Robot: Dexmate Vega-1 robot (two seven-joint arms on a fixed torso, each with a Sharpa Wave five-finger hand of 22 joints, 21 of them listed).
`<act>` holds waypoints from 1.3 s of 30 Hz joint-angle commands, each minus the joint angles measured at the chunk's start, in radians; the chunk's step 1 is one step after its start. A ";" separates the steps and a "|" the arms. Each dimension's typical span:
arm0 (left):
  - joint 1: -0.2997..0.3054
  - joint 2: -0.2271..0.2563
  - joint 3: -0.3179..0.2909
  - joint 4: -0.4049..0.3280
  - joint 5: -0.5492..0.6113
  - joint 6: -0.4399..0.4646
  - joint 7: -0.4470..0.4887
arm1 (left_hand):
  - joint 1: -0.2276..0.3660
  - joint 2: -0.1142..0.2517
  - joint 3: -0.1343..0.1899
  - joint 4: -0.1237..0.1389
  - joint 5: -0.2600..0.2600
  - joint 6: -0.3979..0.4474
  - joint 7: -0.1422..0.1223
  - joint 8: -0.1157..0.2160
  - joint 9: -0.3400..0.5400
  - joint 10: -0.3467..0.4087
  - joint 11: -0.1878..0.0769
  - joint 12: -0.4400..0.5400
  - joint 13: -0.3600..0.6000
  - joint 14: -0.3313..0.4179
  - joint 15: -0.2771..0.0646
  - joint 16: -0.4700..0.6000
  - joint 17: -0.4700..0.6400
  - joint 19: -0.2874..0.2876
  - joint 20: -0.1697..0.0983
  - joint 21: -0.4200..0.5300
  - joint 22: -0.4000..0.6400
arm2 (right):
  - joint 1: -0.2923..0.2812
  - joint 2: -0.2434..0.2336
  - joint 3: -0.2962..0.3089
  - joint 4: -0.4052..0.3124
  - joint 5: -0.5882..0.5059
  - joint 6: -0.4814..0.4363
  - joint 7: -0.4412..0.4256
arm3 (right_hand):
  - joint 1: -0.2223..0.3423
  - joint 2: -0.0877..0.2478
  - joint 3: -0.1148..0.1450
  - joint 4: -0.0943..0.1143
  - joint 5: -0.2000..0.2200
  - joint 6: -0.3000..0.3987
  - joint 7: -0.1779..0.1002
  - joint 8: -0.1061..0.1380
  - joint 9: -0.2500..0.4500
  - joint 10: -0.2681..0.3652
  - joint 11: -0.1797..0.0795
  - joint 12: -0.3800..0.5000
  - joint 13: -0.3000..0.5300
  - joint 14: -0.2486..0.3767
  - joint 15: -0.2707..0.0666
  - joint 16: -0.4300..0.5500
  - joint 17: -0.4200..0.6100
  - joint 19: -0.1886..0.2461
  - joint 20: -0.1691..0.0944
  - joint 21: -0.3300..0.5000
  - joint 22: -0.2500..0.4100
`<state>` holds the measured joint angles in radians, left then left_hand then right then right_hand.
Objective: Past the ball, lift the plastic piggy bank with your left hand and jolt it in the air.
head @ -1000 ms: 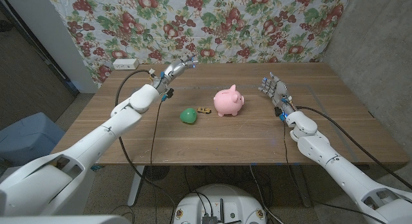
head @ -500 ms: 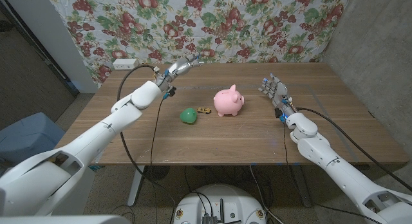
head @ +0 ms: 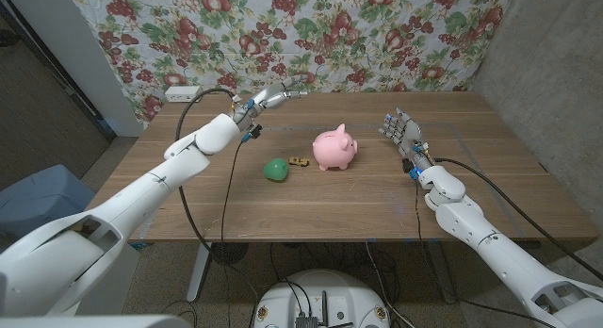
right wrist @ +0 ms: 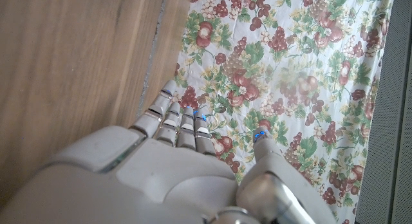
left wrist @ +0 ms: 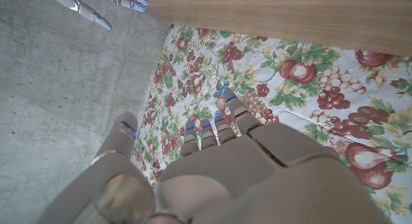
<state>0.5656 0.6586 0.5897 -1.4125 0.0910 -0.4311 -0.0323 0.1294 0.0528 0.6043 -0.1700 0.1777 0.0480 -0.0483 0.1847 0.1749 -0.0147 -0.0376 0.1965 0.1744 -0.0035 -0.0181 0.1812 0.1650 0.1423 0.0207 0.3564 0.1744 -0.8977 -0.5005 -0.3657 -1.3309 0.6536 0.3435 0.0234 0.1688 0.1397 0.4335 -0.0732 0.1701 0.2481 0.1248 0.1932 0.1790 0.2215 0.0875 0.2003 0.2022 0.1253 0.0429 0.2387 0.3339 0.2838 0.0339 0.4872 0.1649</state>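
The pink plastic piggy bank point(head: 334, 148) stands near the middle of the wooden table point(head: 377, 196). The green ball point(head: 275, 169) lies on the near left of it. My left hand point(head: 279, 95) hovers over the table's back part, behind the ball and to the left of the pig, holding nothing, with its fingers stretched to the right. In the left wrist view that hand point(left wrist: 212, 166) shows its fingers apart against the floral cloth. My right hand point(head: 399, 132) stands to the right of the pig, fingers spread and empty; the right wrist view shows it point(right wrist: 187, 166) beside the table's edge.
A small brown and yellow toy point(head: 300, 162) lies between the ball and the pig. A white power strip point(head: 183, 93) sits at the table's back left corner. A floral cloth point(head: 339, 36) hangs behind the table. A blue bin point(head: 38, 201) stands on the floor at the left.
My left hand has moved to the right along the back of the table, toward the piggy bank. The right hand, the pig and the ball have stayed in place.
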 commanded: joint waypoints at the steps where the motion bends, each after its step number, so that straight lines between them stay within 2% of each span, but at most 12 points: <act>1: -0.023 0.007 0.018 -0.022 0.068 -0.015 -0.016 | 0.004 -0.007 -0.003 0.000 -0.003 -0.006 -0.004 -0.003 0.001 -0.005 -0.010 -0.005 0.004 0.001 -0.008 -0.003 0.004 0.007 0.000 -0.007 0.003 | -0.003 0.007 -0.001 0.005 0.000 0.011 0.004 | -0.002 0.006 0.002 -0.004 0.007 0.011 -0.002 0.001 0.005 0.009 -0.002 0.005 0.003 0.008 -0.003 0.002 -0.001 0.010 0.002 -0.007 0.004; 27: -0.054 0.005 0.053 -0.045 0.150 -0.044 -0.066 | 0.009 -0.008 -0.006 0.001 -0.002 -0.011 -0.002 -0.001 0.002 -0.009 -0.012 -0.006 0.004 -0.006 -0.012 -0.005 0.004 0.008 -0.004 -0.018 0.004 | -0.043 0.007 0.010 -0.020 -0.002 0.042 -0.016 | -0.002 0.007 0.002 -0.006 0.007 0.012 -0.002 0.001 0.005 0.012 -0.003 0.005 0.003 0.008 -0.002 0.003 -0.004 0.015 0.003 -0.021 0.004; 39: -0.071 0.001 0.070 -0.059 0.206 -0.020 -0.076 | 0.012 -0.009 -0.007 0.001 -0.002 -0.014 -0.005 -0.001 0.002 -0.010 -0.018 -0.007 0.005 -0.009 -0.014 -0.005 0.004 0.005 0.002 -0.025 0.004 | -0.058 0.001 0.018 -0.036 -0.001 0.043 -0.029 | -0.003 0.007 0.002 -0.007 0.007 0.011 -0.003 0.000 0.005 0.011 -0.003 0.004 0.003 0.008 -0.001 0.003 -0.005 0.017 0.004 -0.026 0.004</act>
<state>0.5095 0.6629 0.6435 -1.4563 0.2367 -0.4705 -0.0951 0.1347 0.0475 0.6003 -0.1659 0.1777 0.0394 -0.0460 0.1848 0.1747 -0.0255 -0.0483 0.1925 0.1744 -0.0089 -0.0234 0.1771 0.1650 0.1435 0.0196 0.3348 0.1744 -0.9422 -0.4933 -0.3548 -1.3540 0.6529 0.3823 0.0047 0.1688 0.1397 0.4306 -0.0760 0.1701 0.2481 0.1248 0.1932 0.1789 0.2269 0.0820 0.2003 0.2022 0.1253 0.0429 0.2387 0.3295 0.2946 0.0376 0.4646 0.1648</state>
